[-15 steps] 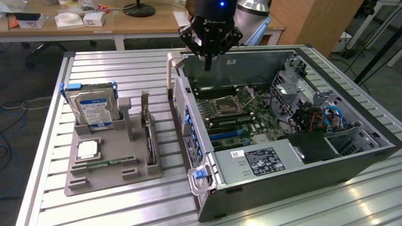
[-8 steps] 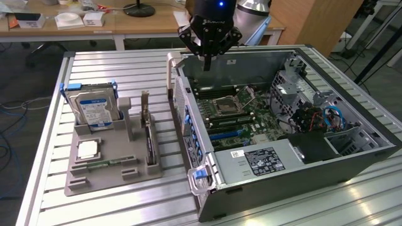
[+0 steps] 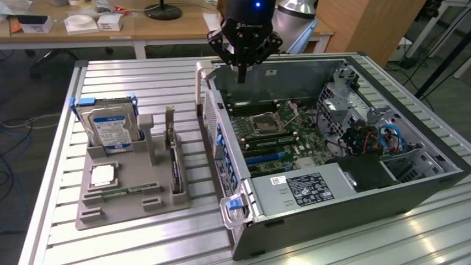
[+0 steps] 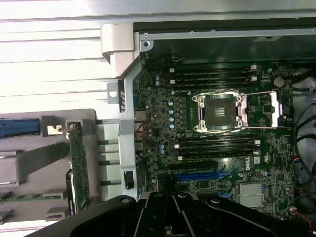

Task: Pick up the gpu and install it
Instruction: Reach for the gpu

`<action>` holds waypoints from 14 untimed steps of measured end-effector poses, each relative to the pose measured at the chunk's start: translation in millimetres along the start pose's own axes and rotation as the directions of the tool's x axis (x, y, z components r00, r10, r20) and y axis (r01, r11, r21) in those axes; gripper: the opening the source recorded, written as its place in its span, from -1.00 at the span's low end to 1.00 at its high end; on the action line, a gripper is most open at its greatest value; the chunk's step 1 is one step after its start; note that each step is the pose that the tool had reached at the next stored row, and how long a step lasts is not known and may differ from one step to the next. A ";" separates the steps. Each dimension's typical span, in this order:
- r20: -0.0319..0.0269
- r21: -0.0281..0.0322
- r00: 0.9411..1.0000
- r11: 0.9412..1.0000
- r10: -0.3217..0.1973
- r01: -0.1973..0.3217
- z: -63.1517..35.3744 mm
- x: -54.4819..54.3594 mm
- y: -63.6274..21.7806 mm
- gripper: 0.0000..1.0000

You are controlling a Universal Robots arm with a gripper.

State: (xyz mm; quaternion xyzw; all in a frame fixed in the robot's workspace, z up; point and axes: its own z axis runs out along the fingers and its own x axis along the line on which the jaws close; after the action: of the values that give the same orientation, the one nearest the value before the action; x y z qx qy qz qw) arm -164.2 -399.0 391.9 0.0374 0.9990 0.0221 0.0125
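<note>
The gripper (image 3: pixel 241 76) was pinched shut on nothing, its tips together and pointing straight down above the far rim of the open computer case (image 3: pixel 412 190). The gpu (image 3: pixel 174 157) stood on edge in the grey tray (image 3: pixel 118 218) on the exterior view's left, near the hard drive (image 3: pixel 110 128) and well apart from the gripper. Coming down with the tips closed would probably topple the thin card or strike the motherboard (image 3: pixel 274 131). The arm hung vertical, wrist high.
</note>
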 end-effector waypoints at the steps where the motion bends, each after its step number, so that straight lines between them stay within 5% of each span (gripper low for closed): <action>1: 0.000 0.000 1.000 1.000 0.000 0.000 0.0 0.3 0.0 -0.79; 14: 0.000 0.000 1.000 1.000 0.000 0.000 0.2 3.9 -0.3 -0.79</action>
State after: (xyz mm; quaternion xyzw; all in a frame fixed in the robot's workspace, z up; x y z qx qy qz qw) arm -168.1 -399.0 391.6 0.0375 0.9990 0.0221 0.0125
